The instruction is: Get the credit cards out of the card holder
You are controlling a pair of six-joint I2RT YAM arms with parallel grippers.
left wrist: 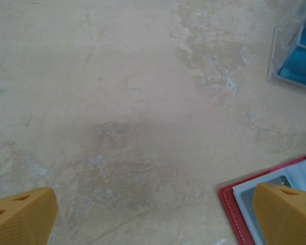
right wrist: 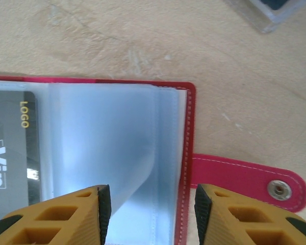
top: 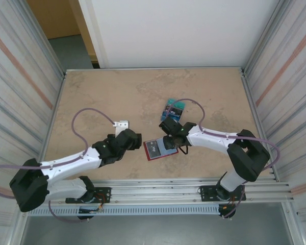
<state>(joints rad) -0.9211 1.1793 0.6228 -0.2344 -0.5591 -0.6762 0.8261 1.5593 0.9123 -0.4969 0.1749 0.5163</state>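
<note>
The red card holder (top: 154,150) lies spread open on the table between my two grippers. Its clear sleeves (right wrist: 117,148) face up and its pink snap tab (right wrist: 245,178) sticks out to the right. A dark credit card (right wrist: 13,153) marked LOGO sits in a left sleeve. My right gripper (right wrist: 152,214) hovers low over the holder's right edge, jaws half apart and closed on nothing. My left gripper (left wrist: 153,219) stands wide open over bare table, its right fingertip (left wrist: 285,209) above the holder's corner (left wrist: 239,204). Blue and teal credit cards (top: 172,109) lie further back.
The loose cards rest in a clear plastic case (left wrist: 290,56) behind the holder. Striped walls close in the table on both sides. Bare table stretches to the back and left.
</note>
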